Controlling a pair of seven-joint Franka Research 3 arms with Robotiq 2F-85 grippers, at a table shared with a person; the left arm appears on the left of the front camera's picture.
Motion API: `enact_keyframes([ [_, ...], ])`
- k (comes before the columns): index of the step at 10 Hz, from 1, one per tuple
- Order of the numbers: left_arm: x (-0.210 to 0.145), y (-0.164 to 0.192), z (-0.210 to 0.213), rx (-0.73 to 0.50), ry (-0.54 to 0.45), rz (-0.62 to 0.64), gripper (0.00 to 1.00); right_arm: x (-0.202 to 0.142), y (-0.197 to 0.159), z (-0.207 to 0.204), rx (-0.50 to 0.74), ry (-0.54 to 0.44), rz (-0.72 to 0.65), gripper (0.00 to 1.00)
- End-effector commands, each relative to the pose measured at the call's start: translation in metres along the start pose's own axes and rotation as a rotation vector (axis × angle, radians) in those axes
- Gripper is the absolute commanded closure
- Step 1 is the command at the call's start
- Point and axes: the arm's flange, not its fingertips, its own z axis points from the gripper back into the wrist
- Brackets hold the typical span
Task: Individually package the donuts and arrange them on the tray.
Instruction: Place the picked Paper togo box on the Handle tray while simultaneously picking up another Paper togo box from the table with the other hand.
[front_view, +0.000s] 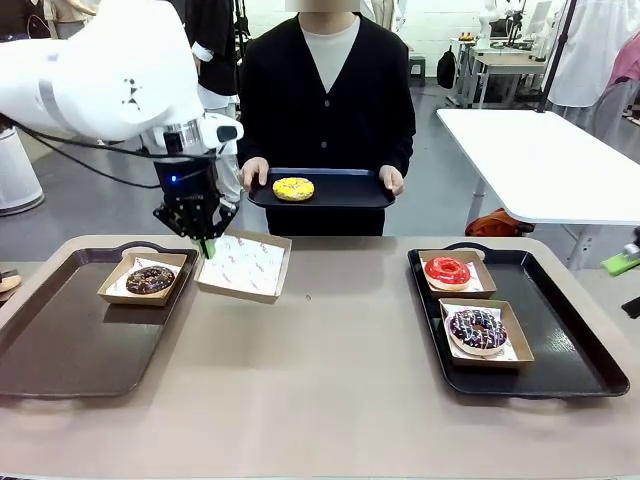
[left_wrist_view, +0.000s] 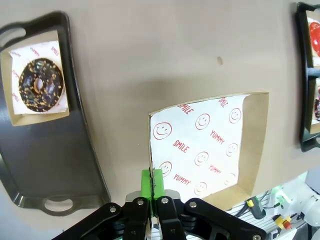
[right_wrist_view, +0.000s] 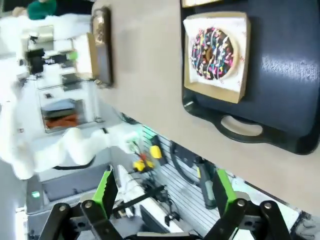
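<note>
My left gripper (front_view: 205, 246) (left_wrist_view: 152, 183) is shut on the left rim of an empty brown cardboard box (front_view: 243, 266) (left_wrist_view: 205, 145) lined with white printed paper, held above the table between the trays. A dark donut (front_view: 150, 279) (left_wrist_view: 40, 84) lies boxed on the left tray (front_view: 60, 340). On the right tray (front_view: 570, 340), a red-glazed donut (front_view: 447, 270) and a dark donut with coloured sprinkles (front_view: 477, 328) (right_wrist_view: 212, 52) each sit in a box. The person holds a small black tray (front_view: 345, 195) carrying a yellow donut (front_view: 293, 188). My right gripper (right_wrist_view: 165, 195) hangs open past the table's near edge.
The person stands at the far edge, both hands on the small tray. Bare tabletop (front_view: 330, 350) lies between the two big trays. A white table (front_view: 550, 160) stands behind at the right.
</note>
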Motion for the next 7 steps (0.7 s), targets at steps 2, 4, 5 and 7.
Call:
enact_keyframes([
  [2,0.021,-0.005,0.020,-0.004,-0.006,-0.053,1.00,-0.006,-0.031,0.033,0.222,-0.100,0.005,0.00],
  [4,0.040,-0.007,0.023,-0.016,0.006,-0.054,1.00,-0.021,-0.049,0.051,0.271,-0.165,-0.003,0.00],
  [5,0.050,-0.007,0.023,-0.017,0.017,-0.052,1.00,-0.024,-0.058,0.055,0.298,-0.179,-0.009,0.00],
  [7,0.069,-0.005,0.018,-0.035,0.024,-0.036,1.00,-0.027,-0.073,0.059,0.334,-0.190,-0.024,0.00],
])
